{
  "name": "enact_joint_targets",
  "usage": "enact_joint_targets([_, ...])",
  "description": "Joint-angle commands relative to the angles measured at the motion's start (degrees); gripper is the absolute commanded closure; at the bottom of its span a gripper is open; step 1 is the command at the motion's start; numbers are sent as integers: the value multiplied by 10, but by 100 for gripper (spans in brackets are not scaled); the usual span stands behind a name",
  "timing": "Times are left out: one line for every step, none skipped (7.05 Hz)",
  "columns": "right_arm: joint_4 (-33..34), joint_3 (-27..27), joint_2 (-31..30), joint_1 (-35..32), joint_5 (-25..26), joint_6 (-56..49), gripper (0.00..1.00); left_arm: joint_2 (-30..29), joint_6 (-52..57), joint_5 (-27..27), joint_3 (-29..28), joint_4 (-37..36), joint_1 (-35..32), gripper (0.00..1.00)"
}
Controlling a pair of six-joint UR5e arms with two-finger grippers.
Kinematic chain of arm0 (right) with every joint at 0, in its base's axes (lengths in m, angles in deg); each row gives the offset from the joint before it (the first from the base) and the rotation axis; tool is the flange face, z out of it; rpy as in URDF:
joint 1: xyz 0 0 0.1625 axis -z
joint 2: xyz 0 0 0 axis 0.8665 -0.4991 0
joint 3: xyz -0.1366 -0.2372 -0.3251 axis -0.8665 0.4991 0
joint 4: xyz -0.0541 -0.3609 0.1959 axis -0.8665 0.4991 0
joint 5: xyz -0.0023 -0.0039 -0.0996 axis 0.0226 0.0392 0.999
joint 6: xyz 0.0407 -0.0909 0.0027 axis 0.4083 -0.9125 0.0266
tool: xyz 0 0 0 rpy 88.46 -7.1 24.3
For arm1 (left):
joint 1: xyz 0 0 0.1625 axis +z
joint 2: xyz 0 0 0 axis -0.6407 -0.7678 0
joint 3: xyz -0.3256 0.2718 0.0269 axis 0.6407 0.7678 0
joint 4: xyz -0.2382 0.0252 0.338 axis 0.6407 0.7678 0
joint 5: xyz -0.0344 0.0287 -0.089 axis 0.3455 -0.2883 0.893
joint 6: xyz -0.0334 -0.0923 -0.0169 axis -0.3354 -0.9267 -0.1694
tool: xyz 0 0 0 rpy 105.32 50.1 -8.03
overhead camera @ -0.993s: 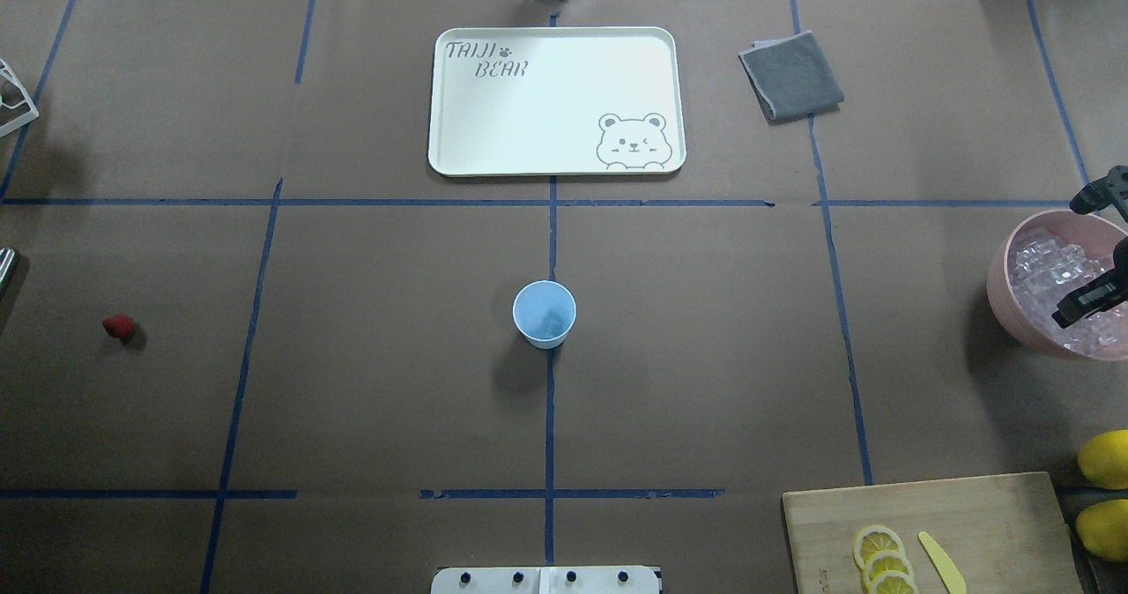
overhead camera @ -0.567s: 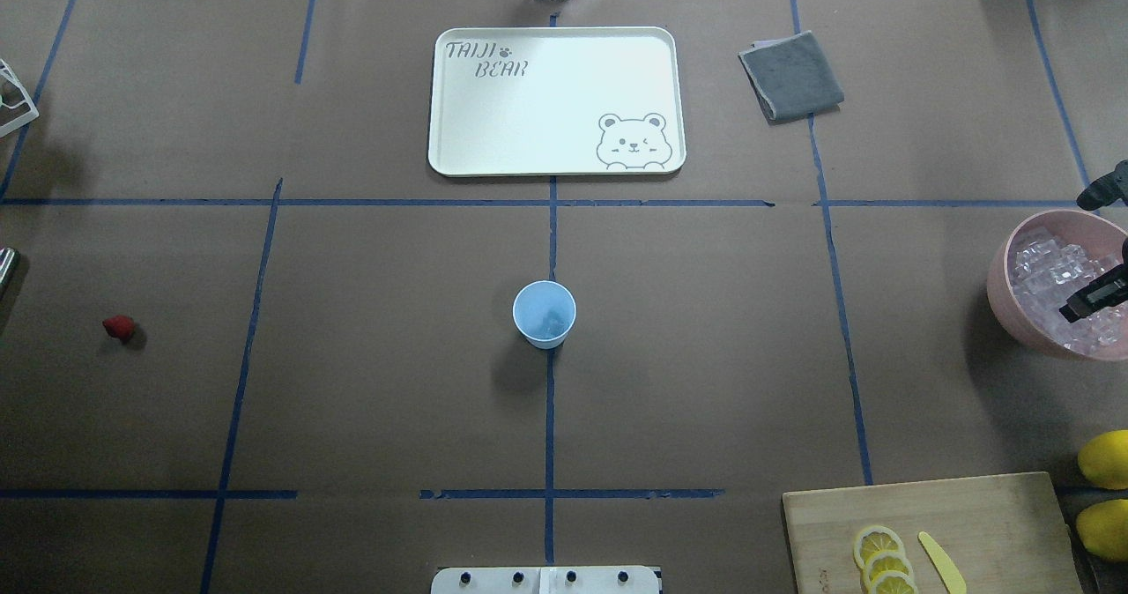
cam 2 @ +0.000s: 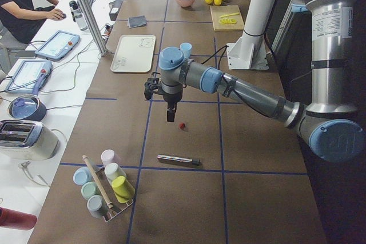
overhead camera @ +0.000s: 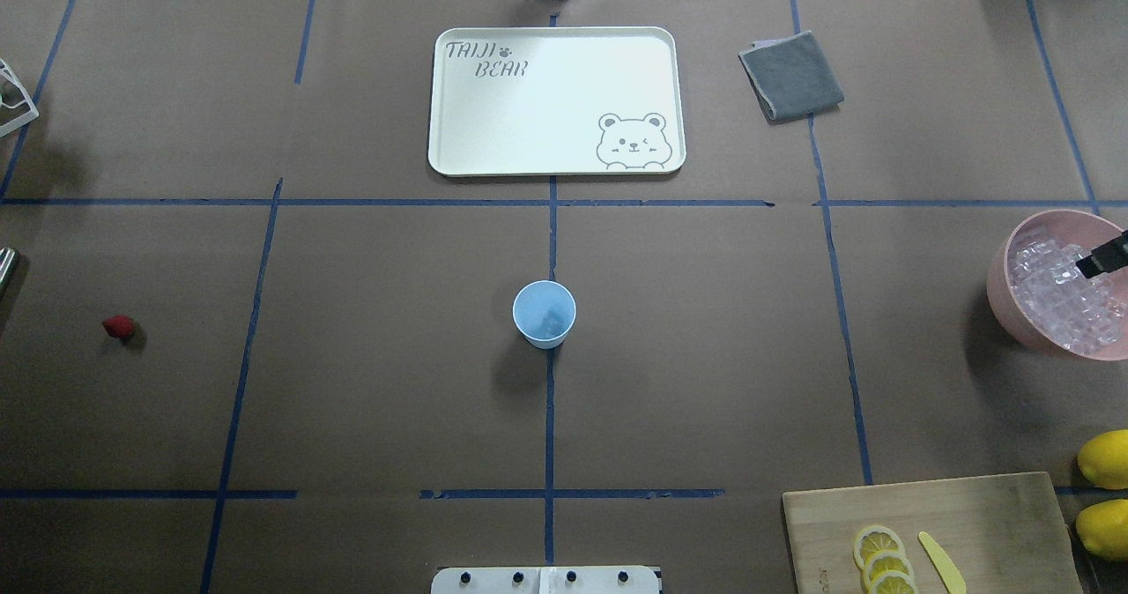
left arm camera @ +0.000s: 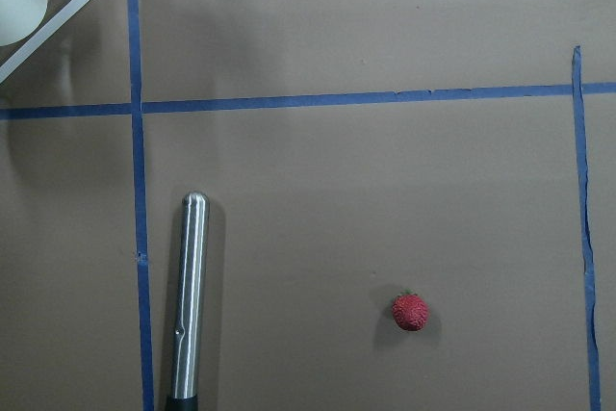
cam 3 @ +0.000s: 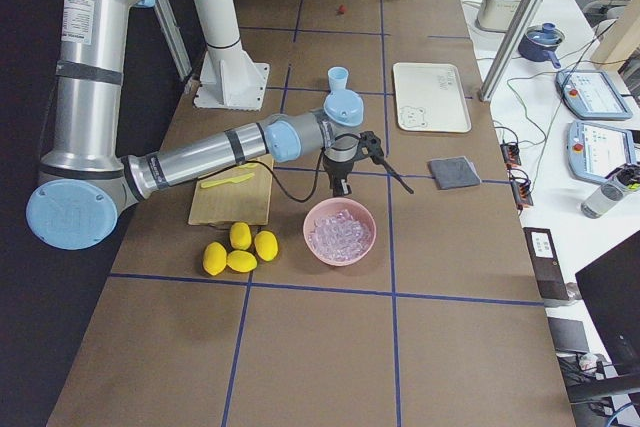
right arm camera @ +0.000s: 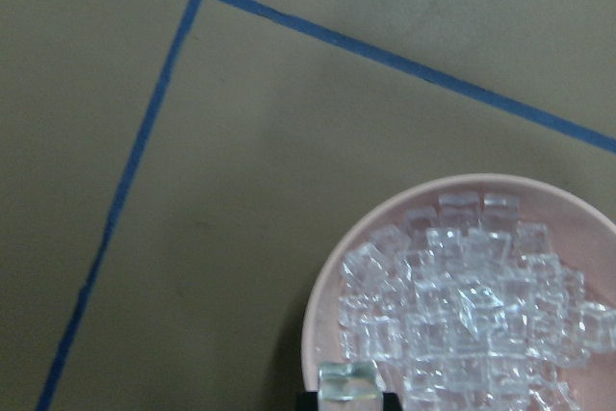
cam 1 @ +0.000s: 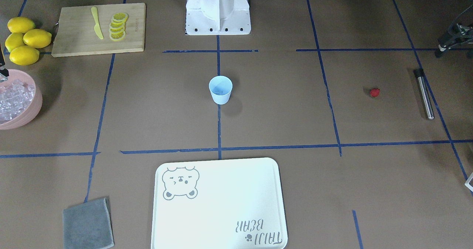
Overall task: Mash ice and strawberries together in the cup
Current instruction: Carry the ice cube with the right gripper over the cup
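The pale blue cup [overhead camera: 545,314] stands upright at the table's middle, with a faint glassy shape at its bottom. Far to its left the red strawberry [overhead camera: 118,327] lies alone on the paper, and it also shows in the left wrist view [left arm camera: 410,312]. Ice [overhead camera: 1057,290] fills the pink bowl [overhead camera: 1000,285] at the right edge. My right gripper [right arm camera: 351,394] hangs above the bowl's rim, shut on one ice cube [right arm camera: 351,377]. Only one of its dark fingers [overhead camera: 1102,259] shows from overhead. My left gripper [cam 2: 170,116] hovers high beside the strawberry. It is wide open.
A white bear tray [overhead camera: 441,100] and a grey cloth [overhead camera: 790,76] lie at the far side. A cutting board [overhead camera: 987,523] with lemon slices and a yellow knife sits front right, beside whole lemons [overhead camera: 1106,459]. A steel rod [cam 1: 423,94] lies left of the strawberry, near a cup rack [cam 2: 106,190].
My right gripper stood open over the bowl with its fingers a little under half apart. It has drawn back toward the right edge, and now only one finger shows. Cup and strawberry have not moved.
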Motion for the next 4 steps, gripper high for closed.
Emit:
enact_joint_targets([33,-11,109,43,-3,129,100,1,0,0,-1,0,0,0])
enact_joint_targets([33,-8,165,106,7,231,100,2,-1,0,-1,0,0,0])
enact_joint_targets([33,-1,235,196,70,352,100,2,-1,0,-2,1,0,0])
enact_joint_targets([34,22,306,272,138,467,100,2,0,0,-5,1,0,0])
